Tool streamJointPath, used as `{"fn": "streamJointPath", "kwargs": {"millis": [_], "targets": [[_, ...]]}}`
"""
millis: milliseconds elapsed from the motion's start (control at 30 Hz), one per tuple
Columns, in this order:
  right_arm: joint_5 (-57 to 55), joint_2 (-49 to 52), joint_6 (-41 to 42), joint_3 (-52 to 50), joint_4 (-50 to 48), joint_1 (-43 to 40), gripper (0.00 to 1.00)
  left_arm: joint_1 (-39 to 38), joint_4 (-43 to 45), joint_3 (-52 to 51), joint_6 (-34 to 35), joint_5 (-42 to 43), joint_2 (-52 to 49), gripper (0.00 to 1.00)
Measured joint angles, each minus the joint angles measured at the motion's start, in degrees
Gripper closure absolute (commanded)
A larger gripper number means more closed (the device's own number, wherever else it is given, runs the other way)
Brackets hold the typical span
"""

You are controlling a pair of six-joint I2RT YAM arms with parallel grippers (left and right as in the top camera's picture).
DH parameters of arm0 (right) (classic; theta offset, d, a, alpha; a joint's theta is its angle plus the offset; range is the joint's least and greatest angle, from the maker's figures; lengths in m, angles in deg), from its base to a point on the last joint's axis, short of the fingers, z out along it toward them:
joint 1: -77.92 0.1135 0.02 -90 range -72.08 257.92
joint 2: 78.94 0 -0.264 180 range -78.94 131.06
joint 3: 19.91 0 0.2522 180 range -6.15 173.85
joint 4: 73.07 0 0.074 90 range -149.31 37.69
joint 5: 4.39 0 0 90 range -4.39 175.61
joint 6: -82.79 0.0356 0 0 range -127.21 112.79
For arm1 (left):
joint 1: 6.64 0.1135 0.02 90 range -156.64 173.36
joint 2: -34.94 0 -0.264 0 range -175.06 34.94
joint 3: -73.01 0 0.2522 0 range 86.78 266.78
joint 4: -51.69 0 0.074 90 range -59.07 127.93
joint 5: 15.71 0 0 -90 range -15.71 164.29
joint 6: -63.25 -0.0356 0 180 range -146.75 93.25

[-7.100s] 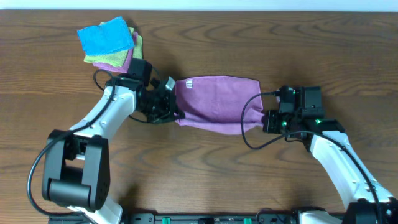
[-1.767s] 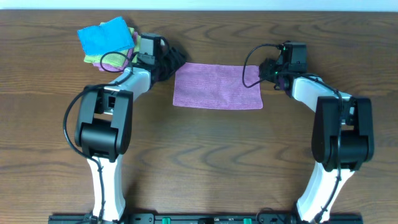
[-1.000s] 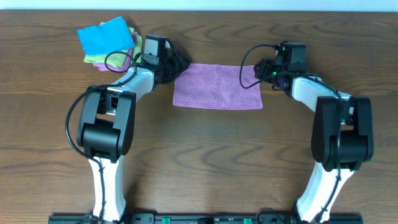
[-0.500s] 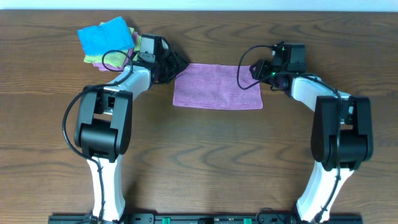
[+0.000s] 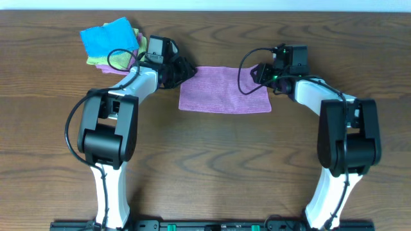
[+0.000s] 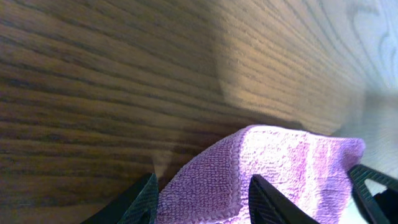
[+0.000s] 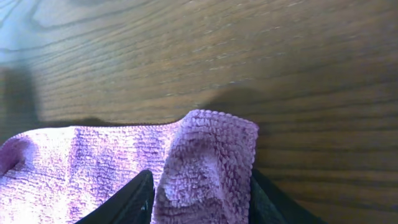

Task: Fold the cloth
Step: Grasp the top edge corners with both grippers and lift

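Observation:
The lilac cloth lies on the wooden table as a folded strip. My left gripper is at its far left corner and my right gripper is at its far right corner. In the left wrist view the fingers are part open around the cloth corner, which arches up off the wood. In the right wrist view the fingers are part open around the other corner, which fills the gap between them. The rest of the strip lies flat.
A stack of folded cloths sits at the far left: a bright blue one on top, a light green one under it. It lies close behind my left arm. Both arms reach in from the front edge.
About seven seconds ago the cloth hung between the grippers nearer the front; it now lies flat farther back. In the last second my right gripper has slid slightly left; the left has barely moved.

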Motion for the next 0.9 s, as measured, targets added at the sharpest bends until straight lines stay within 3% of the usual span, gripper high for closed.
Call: {"fn": "streamJointPath", "kwargs": {"millis": [200,367,400,500,533,900], "targets": [[0.04,0.00,0.00,0.00,0.02,0.02,0.53,-0.15,0.20,0.02,-1.38,-0.61,0.09,0.54],[0.02,0.00,0.02,0.00,0.22,0.02,0.57,-0.13,0.22,-0.33,-2.12,-1.79,0.02,0.76],[0.02,0.00,0.02,0.00,0.28,0.02,0.60,-0.15,0.22,-0.44,-2.25,-2.03,0.02,0.78],[0.04,0.11,0.11,-0.02,0.55,0.02,0.83,-0.35,-0.02,-0.52,-2.86,-2.71,-0.07,0.94],[0.02,0.17,0.31,0.00,0.63,0.02,0.99,-0.44,0.00,-0.57,-3.06,-2.62,-0.26,0.95],[0.17,0.33,0.39,-0.02,-2.05,-0.11,0.99,0.63,-0.61,0.83,-3.93,-1.14,-0.83,0.94]]}}
